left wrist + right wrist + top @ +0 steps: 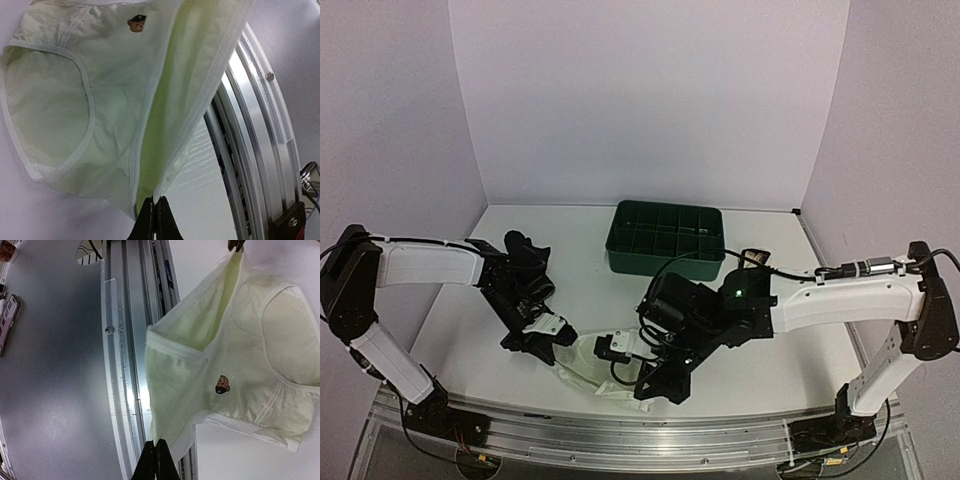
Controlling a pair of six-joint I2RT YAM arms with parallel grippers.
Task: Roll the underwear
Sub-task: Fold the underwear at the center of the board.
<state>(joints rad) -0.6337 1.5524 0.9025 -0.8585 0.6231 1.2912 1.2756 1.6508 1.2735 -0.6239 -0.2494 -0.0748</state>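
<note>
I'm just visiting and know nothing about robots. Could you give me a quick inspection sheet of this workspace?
Surface: white table.
Job's things: cream-white underwear held near the front edge, bear patch showing.
Clutter: green tray at the back.
Grippers: left gripper and right gripper each shut on the underwear's edge.
Cables: black cable running along the right arm.
Surroundings: pale walls; metal rail along the front.
</note>
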